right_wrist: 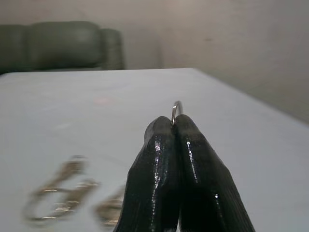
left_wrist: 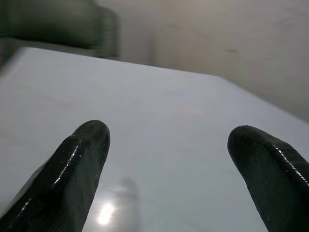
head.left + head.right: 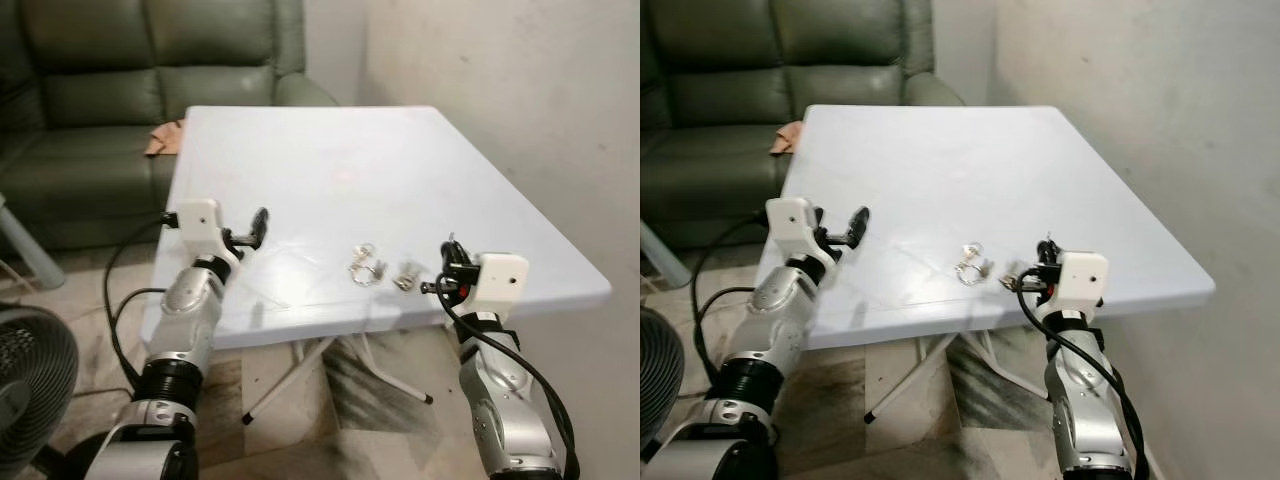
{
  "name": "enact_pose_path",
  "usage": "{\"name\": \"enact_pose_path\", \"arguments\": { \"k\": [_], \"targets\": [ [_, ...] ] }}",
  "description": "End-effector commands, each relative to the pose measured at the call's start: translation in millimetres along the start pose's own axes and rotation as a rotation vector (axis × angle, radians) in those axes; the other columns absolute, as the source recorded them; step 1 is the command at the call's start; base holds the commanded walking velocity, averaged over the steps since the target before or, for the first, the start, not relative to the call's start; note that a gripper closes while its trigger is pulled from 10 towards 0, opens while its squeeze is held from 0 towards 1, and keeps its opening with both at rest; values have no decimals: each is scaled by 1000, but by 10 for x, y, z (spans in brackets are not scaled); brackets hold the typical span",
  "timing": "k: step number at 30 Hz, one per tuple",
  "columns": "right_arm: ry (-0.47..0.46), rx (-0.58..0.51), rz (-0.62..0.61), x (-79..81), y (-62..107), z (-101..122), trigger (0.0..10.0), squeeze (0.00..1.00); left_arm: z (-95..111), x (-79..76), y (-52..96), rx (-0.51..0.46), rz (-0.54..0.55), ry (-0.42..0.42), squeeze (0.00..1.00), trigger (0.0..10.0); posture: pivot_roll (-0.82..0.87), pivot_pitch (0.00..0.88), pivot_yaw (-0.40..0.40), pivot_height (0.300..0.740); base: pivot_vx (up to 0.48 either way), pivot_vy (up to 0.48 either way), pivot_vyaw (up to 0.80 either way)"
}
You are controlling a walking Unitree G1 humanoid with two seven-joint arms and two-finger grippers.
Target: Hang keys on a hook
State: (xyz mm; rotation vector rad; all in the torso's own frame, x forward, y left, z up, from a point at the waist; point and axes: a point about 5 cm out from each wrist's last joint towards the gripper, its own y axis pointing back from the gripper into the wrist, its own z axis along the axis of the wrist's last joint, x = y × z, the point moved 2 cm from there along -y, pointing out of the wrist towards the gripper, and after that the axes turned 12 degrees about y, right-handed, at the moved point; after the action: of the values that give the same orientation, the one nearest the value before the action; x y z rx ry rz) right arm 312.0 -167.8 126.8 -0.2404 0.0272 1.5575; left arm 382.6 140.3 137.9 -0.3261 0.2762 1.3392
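A bunch of silvery keys point(image 3: 364, 266) lies on the white table point(image 3: 330, 170) near its front edge, with a second small cluster of keys point(image 3: 405, 276) just to its right. My right gripper point(image 3: 452, 266) hovers at the front edge beside that cluster. It is shut on a thin metal key ring point(image 1: 176, 109) that pokes out above the fingertips point(image 1: 189, 140). The loose keys point(image 1: 60, 191) look blurred to its left. My left gripper point(image 3: 260, 225) is open over the table's front left part, with nothing between its fingers point(image 2: 79, 159).
A dark green sofa point(image 3: 150, 70) stands behind the table, with a brown cloth point(image 3: 166, 136) on its seat. A plain wall point(image 3: 520, 90) runs along the right. A black fan point(image 3: 30, 385) sits on the floor at the lower left. White folding legs point(image 3: 300, 375) show under the table.
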Motion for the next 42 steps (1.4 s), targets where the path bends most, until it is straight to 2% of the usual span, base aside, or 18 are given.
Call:
{"name": "enact_pose_path", "arguments": {
  "k": [1, 4, 9, 18, 27, 38, 42],
  "targets": [
    [9, -21, 6, 11, -13, 41, 10000, 0, 71, -51, -21, -18, -41, -61, 0, 10000, -28, 0, -2, 740, 0, 0, -750],
    [15, -26, 5, 0, -17, 53, 10000, 0, 110, -63, -23, -29, -55, -100, 0, 10000, -28, 0, 1, 740, 0, 0, -750],
    [27, -31, -2, -50, -17, 67, 10000, 0, 189, -70, -19, -60, -72, -90, 0, 10000, -28, 0, 2, 740, 0, 0, -750],
    [34, -23, -25, -98, 12, 48, 10000, 0, 154, -94, 0, -62, -73, -80, 0, 10000, -35, 0, 7, 740, 0, 0, -753],
    [43, -31, -31, -116, -3, 77, 10000, 0, 195, -88, 7, -87, -78, -138, 0, 10000, -39, 0, 7, 740, 0, 0, -756],
    [49, -33, -34, -126, 4, 84, 10000, 0, 171, -166, 12, -81, -112, -107, 0, 10000, -42, 0, 9, 740, 0, 0, -755],
    [52, -29, -31, -124, 18, 73, 10000, 0, 103, -227, 25, -67, -130, -105, 0, 10000, -42, 0, 9, 740, 0, 0, -755]
  ]
}}
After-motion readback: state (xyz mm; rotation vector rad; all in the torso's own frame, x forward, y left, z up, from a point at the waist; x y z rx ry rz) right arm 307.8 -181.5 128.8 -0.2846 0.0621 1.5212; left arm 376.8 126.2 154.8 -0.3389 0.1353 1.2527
